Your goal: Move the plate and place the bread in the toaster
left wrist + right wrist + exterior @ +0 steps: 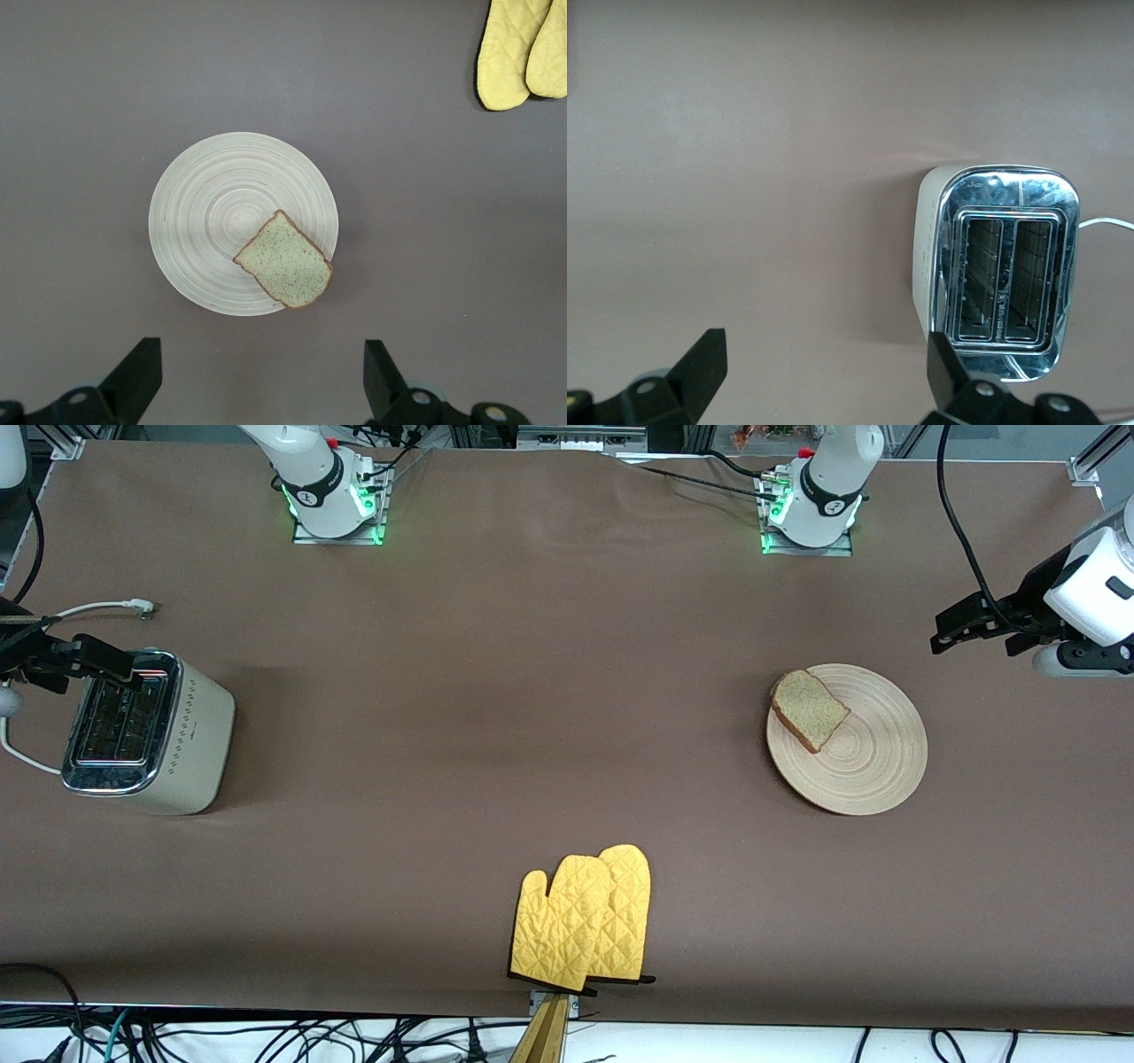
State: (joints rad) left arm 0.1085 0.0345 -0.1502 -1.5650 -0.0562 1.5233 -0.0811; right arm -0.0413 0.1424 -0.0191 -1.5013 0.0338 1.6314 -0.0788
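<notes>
Nothing done yet, by the look of it.

Table (pixel 549 691): brown, broad.

Toaster (pixel 151 735) at the right arm's end, both slots empty, cord trailing off toward the table edge.

Plate (pixel 864 748) at the left arm's end, well apart from the toaster, not yet moved.

Mitts (pixel 585 926), yellow, overlapping, near the front edge, between the two ends.

Bread (pixel 808 708) flat on the plate, overhanging the rim on the side toward the toaster.

Left gripper (pixel 257 376) up over bare table just beside the plate, fingers spread wide, grasping nothing.

Right gripper (pixel 824 372) up over the toaster's edge, fingers likewise released, empty.

Left to do, as judged: shift plate, lift bread, carry across, drop into a slot.
</notes>
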